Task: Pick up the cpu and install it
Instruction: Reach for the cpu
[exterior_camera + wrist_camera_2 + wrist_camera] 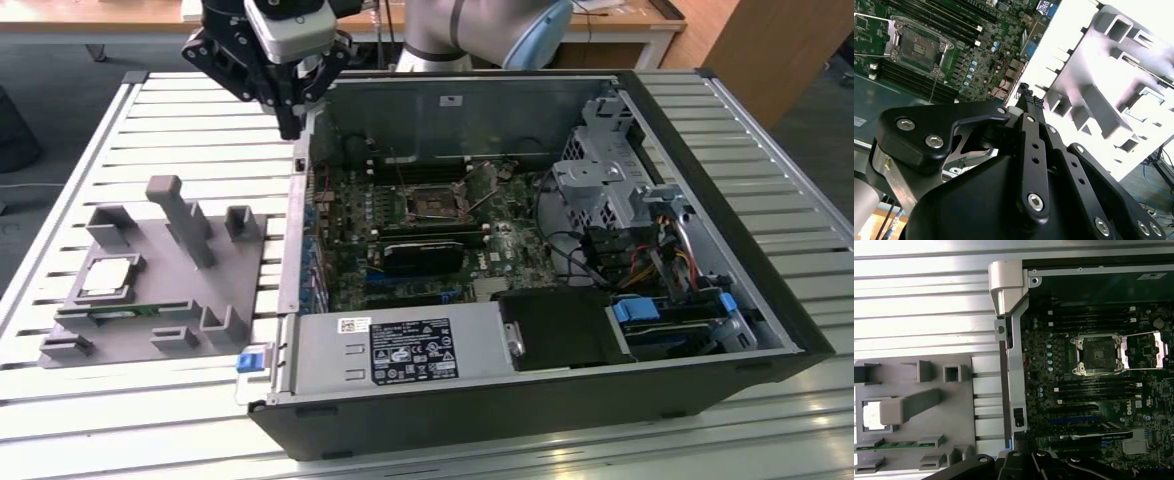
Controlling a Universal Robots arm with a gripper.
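The cpu (107, 278), a small silver square chip, lies flat in a recess of the grey holder (200, 300) on the table, at the exterior view's left. In the first wrist view the cpu (870, 416) is partly hidden behind a grey post. My gripper (290, 128) hangs in the air over the far end of the case's side wall, between holder and motherboard, well away from the chip. Its fingers (1027, 100) are shut with nothing in them. The socket (434, 205) on the motherboard stands with its metal frame flipped open (1097, 355).
The open computer case (747, 300) lies on the slatted table, with a power supply (414, 350), drive cage and cables inside. A green memory strip (120, 313) lies in the holder near the chip. Tall grey posts (180, 215) rise from the holder.
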